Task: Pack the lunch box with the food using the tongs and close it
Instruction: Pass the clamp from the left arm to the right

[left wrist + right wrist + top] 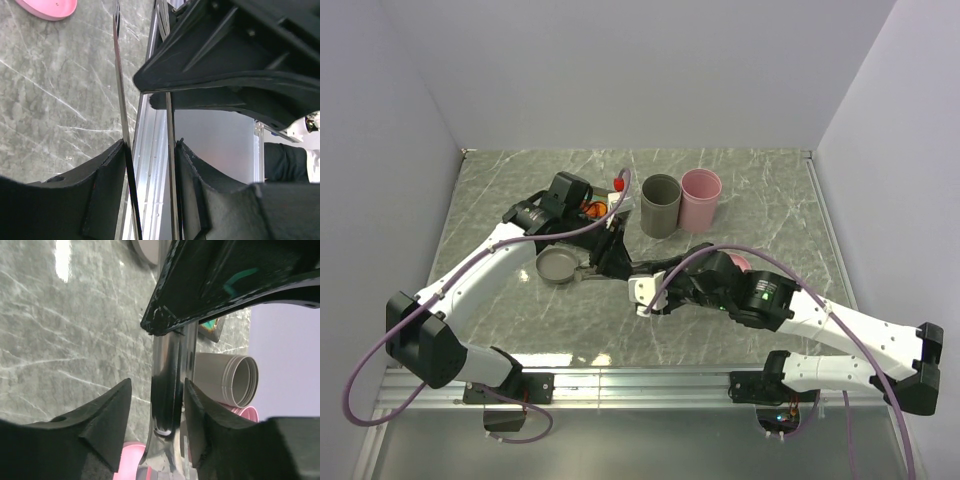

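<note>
**Operator:** State each hand.

**Technician:** The left hand is clamped on the tongs. 1 thin metal arm lies against each inner pad, and both arms run up between the fingers. The right hand is narrowed part-way and straddles the same tongs just ahead of the left hand's fingers. Tabletop shows through a gap at 1 pad, so no firm clamp is confirmed.

**Operator:** Which step is this?

**Technician:** Judged: a tool transfer or re-grip, ahead of picking. The food lies beyond the left hand, on its far side. The tong tips are visible.

**Operator:** Next move?

**Technician:** Probably seat the right hand squarely on the tongs before the left hand lets go. Leave both tong arms free to squeeze. A skewed clamp could let the tongs twist or drop.
</note>
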